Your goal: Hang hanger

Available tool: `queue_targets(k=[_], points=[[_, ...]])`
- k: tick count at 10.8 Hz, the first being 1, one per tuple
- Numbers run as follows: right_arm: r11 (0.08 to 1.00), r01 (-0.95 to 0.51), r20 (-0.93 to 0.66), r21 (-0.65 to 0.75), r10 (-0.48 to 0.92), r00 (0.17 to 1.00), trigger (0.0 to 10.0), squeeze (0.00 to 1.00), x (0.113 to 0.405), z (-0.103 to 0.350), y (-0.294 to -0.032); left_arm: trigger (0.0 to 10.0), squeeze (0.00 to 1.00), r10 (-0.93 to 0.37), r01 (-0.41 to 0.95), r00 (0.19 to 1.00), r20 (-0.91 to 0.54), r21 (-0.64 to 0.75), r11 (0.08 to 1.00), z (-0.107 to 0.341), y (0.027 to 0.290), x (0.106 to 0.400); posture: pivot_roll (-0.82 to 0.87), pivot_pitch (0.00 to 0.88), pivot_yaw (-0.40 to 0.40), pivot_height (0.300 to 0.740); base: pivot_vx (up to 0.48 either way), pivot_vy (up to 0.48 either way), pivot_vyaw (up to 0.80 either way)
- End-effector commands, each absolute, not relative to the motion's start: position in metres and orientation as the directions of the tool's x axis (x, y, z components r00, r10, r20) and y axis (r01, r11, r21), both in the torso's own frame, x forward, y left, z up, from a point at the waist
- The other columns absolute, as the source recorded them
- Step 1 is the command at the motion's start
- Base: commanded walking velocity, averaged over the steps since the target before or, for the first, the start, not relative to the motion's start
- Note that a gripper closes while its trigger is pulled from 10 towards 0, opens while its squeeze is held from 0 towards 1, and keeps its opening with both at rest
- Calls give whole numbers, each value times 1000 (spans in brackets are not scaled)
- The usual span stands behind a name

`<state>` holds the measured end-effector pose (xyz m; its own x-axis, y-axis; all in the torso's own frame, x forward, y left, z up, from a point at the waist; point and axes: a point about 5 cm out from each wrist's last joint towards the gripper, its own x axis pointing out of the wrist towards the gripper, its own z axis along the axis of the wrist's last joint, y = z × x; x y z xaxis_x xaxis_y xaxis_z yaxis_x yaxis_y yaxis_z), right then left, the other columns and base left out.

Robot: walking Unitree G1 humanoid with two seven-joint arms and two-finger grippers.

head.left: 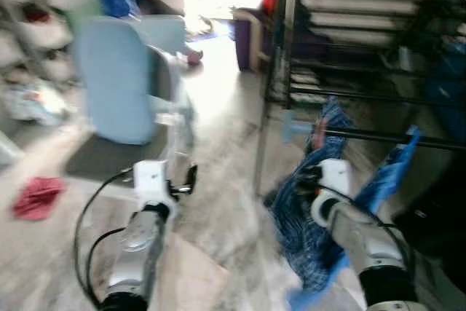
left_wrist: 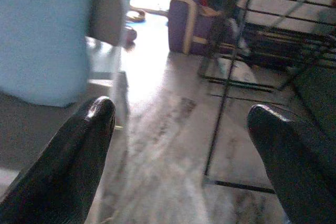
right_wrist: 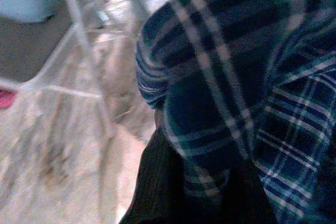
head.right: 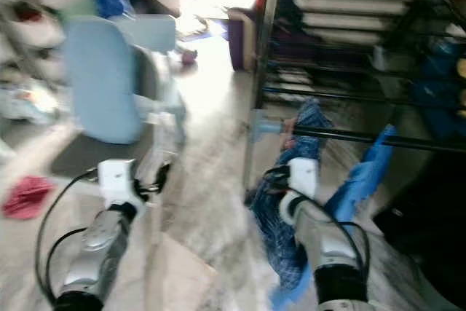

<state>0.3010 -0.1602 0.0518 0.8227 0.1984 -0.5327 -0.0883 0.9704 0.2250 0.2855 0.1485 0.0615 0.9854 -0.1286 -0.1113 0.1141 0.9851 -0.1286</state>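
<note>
A: What do you see in the left eye view?

B: The picture is blurred. The right gripper (head.left: 314, 174) is held low, below a black rail (head.left: 393, 138) of a dark metal rack (head.left: 291, 49). A blue plaid shirt (head.left: 302, 231) drapes over this gripper and hangs down toward the floor (head.left: 218, 202). A strip of blue cloth (head.left: 393, 172) goes up from the shirt to the rail; whether its end touches the rail I cannot tell. The left gripper (head.left: 182, 180) is held low and forward, above the floor. Behind it stands a light blue chair (head.left: 120, 78), and a red cloth (head.left: 36, 198) lies on the floor at the far left.

A: And the right eye view?

B: The same scene. The shirt (head.right: 280, 231) hangs just beside the rack's front post (head.right: 256, 92).

A: The left wrist view?

B: The two black fingers (left_wrist: 79, 156) stand wide apart, with nothing between them. Beyond them are the floor, the chair and a purple armchair (left_wrist: 186, 24).

A: The right wrist view?

B: The plaid shirt (right_wrist: 236, 93) covers the gripper closely. Both dark fingers show, with the cloth between them. Whether the fingers are closed on something, I cannot tell.
</note>
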Motion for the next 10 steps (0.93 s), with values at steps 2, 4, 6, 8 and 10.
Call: queue_targets(k=[2,4,6,8,10], points=[[965,-124,-518,230,230,824,10000,0,304,59,-159,10000,0,-140,125,984,-108,-130,984,64,146,286,-104,0,9,740,0,0,0],[978,-81,-490,193,168,856,10000,0,315,68,-170,10000,0,-139,122,984,-114,-142,982,64,149,287,-102,0,16,740,0,0,0],[984,-3,-504,176,92,859,10000,0,326,74,-185,10000,0,-135,118,984,-117,-141,983,64,151,287,-99,0,15,740,0,0,0],[981,-34,-524,192,132,841,10000,0,335,76,-183,10000,0,-138,120,983,-121,-143,982,63,150,287,-96,0,17,740,0,0,0],[966,-3,-586,260,161,794,10000,0,335,64,-181,10000,0,-146,127,981,-125,-146,981,63,149,287,-87,0,12,740,0,0,0]])
